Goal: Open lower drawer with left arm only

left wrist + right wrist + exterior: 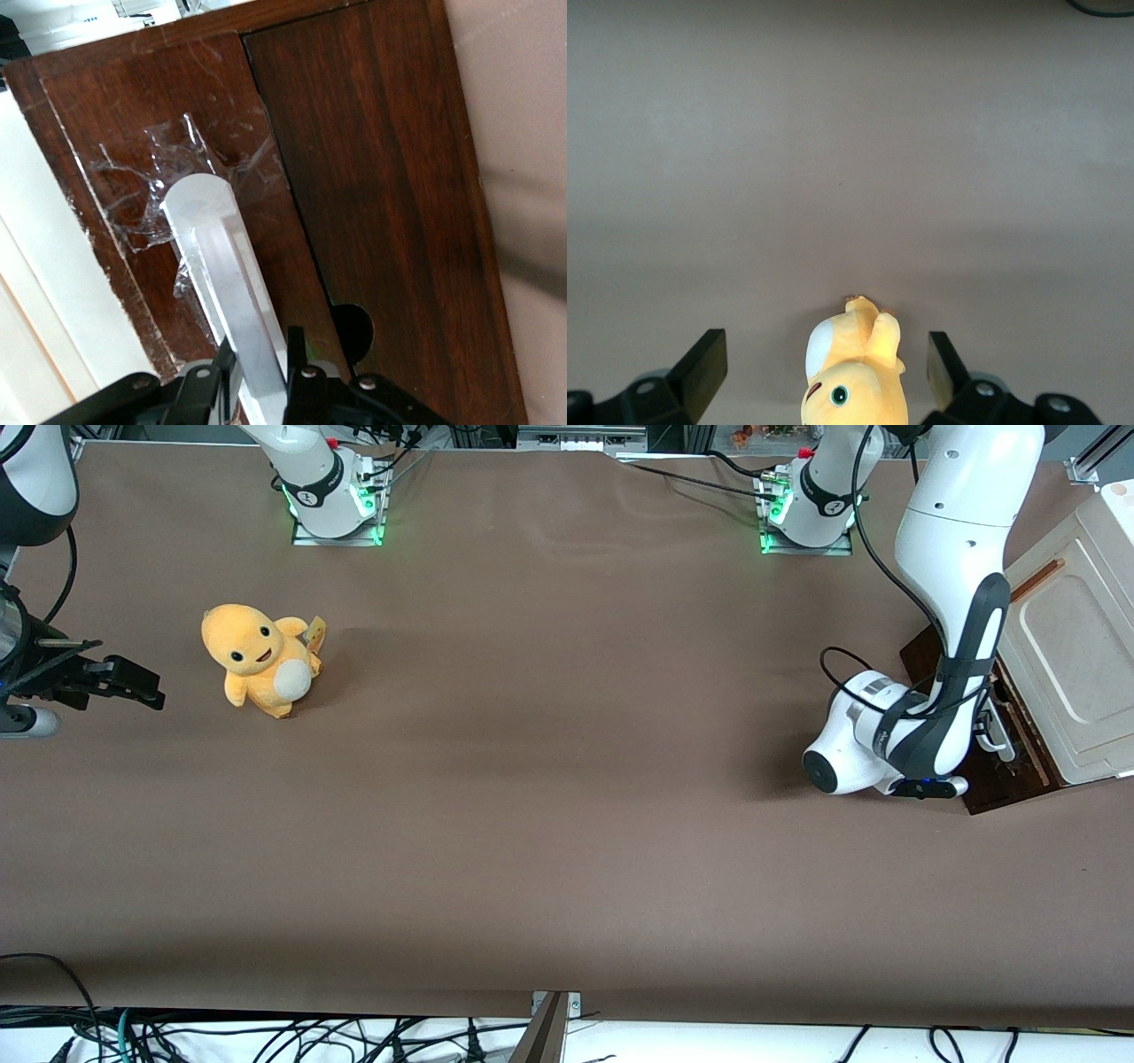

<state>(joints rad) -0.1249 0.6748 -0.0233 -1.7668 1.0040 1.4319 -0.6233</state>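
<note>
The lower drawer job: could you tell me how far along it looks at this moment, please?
Done: the left arm has reached the cabinet, and its gripper sits at the lower drawer, with a finger on each side of the white bar handle. In hand: gripping that handle. Left: the pull itself; the wrist view shows no pale inside wood, and the front view cannot confirm any opening.

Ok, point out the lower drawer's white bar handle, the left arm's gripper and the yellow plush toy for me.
white bar handle [217, 257], left wrist view, middle of the bar.
gripper [261, 385], left wrist view, between its fingertips, either side of the handle at the lower drawer [204, 133].
yellow plush toy [259, 660], front view, on its body.
</note>
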